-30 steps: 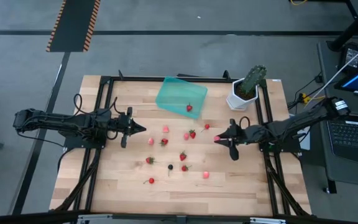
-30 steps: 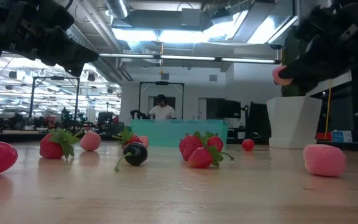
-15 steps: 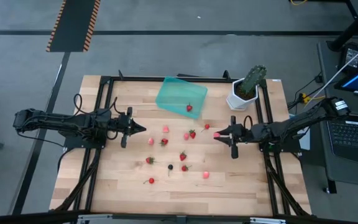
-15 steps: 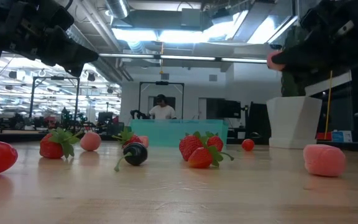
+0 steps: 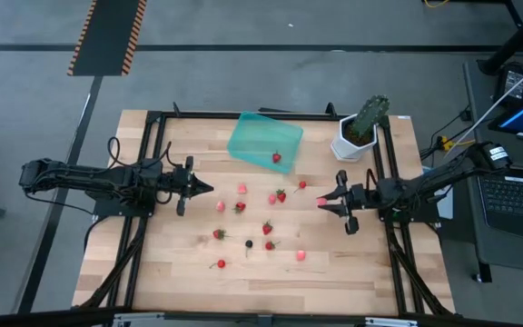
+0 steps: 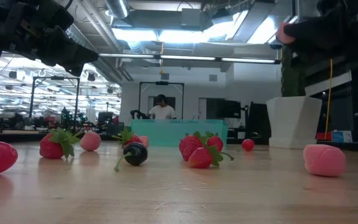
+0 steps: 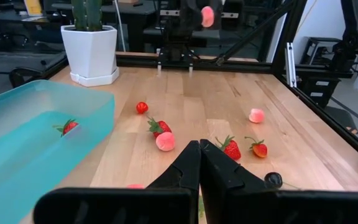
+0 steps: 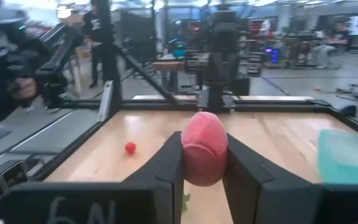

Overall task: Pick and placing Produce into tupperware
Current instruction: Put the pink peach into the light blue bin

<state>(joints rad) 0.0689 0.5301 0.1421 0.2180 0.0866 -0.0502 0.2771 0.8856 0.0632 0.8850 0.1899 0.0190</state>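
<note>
Right gripper (image 8: 202,163) clamped on a pink berry (image 8: 204,148), raised clear of the table (image 5: 180,263) off the tub's plant-pot side, presumably to pass over the loose fruit on the way to the tub (image 5: 263,140). Held by its middle, top and bottom bulging past the fingers (image 8: 166,171), so a steady enough hold for the carry. One strawberry (image 5: 277,157) already lying in the tub; roughly a dozen berries (image 5: 268,228) scattered on the wood just in front of it. Left gripper (image 7: 199,163) pressed together with nothing between, parked raised, out to the tub's other side, clearly waiting. From table height, tub partly hidden behind fruit, contents not visible there. Cactus pot (image 5: 352,143) just beside the tub, no part of the job.
</note>
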